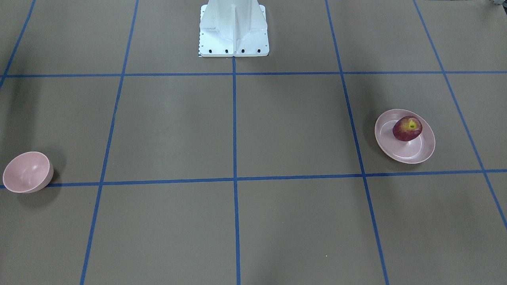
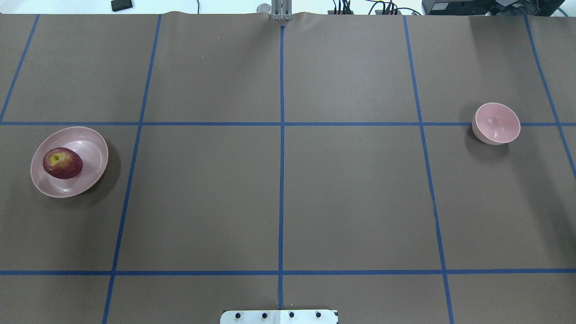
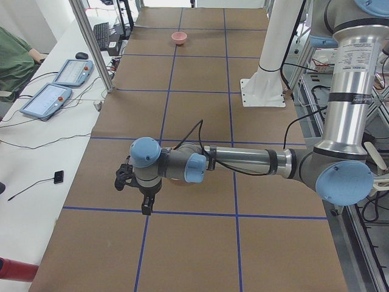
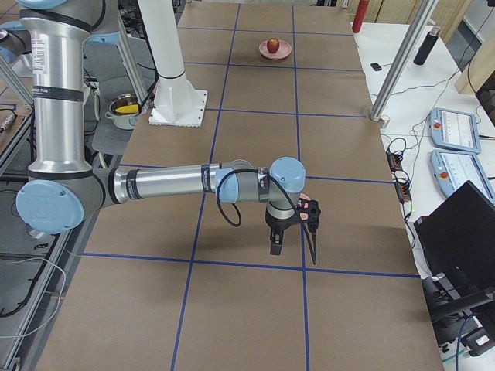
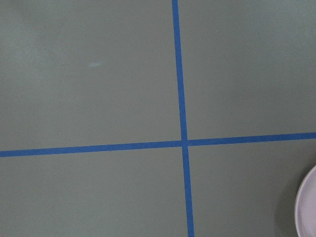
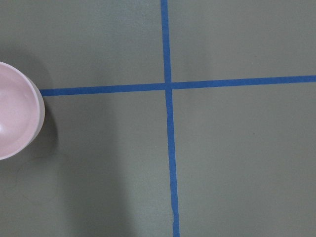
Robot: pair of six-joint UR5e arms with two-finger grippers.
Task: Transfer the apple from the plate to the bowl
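The dark red apple (image 2: 62, 163) lies on the pale pink plate (image 2: 92, 148) at the table's left in the overhead view, stem hollow up. It also shows in the front-facing view (image 1: 407, 128) on the plate (image 1: 412, 152). The small pink bowl (image 2: 496, 123) stands empty at the far right in the overhead view, and at the far left in the front-facing view (image 1: 27, 172). My left gripper (image 3: 147, 210) hangs above the table near the plate, whose edge (image 5: 308, 207) shows in the left wrist view. My right gripper (image 4: 275, 249) hangs beside the bowl (image 6: 15, 118). Both grippers are open.
The robot's white base (image 1: 233, 29) stands at the table's middle on the robot's side. Blue tape lines (image 2: 281, 135) divide the brown table. Operator tablets (image 3: 61, 82) and metal posts (image 3: 91, 45) stand along the far edge.
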